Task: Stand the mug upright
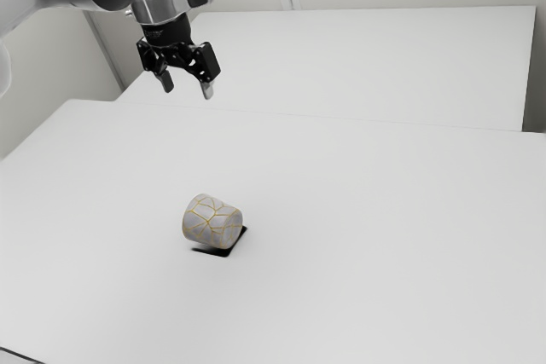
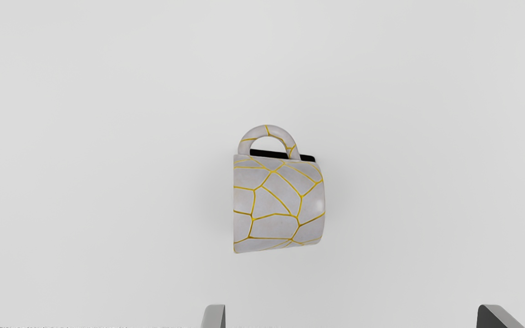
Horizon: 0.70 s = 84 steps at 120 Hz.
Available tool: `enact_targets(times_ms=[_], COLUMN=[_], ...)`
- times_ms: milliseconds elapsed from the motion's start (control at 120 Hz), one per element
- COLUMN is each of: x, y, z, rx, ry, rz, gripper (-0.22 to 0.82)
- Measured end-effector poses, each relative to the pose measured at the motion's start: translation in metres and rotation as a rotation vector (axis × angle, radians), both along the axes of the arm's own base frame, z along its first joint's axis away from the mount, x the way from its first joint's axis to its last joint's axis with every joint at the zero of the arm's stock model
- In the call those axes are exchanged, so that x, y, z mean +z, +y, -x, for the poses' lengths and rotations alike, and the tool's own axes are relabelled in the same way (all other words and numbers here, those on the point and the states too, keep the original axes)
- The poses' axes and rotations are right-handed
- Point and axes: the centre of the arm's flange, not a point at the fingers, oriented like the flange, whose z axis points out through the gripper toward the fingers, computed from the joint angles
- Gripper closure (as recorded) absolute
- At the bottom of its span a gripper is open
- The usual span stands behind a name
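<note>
High above the table, toward the exterior view's upper left, hangs my gripper, its two fingers spread wide with nothing between them. The mug, pale grey with gold crack lines, lies on its side on the table, well below the gripper. From my wrist, the gripper has its fingertips far apart. Ahead of them is the mug, its handle pointing away from the fingertips. Its inside is hidden in both views.
The mug lies on a white table. Behind it stands another white surface, with pale walls beyond. A dark patch shows beside the mug's underside.
</note>
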Motion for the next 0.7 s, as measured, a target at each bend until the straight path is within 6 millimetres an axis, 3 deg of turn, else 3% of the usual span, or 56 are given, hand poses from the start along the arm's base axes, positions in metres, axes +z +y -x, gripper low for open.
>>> enact_targets(times_ms=[258, 442, 542, 700], x=[0.001, -0.012, -0.028, -0.065], y=[0.004, 0.013, 0.037, 0.099], z=[0.013, 0.019, 0.021, 0.028], rx=[0.007, 0.015, 0.046, 0.133], ry=[0.007, 0.034, 0.056, 0.083], rz=[-0.004, 0.026, 0.060, 0.127], gripper=[0.00, 0.00, 0.00, 0.00])
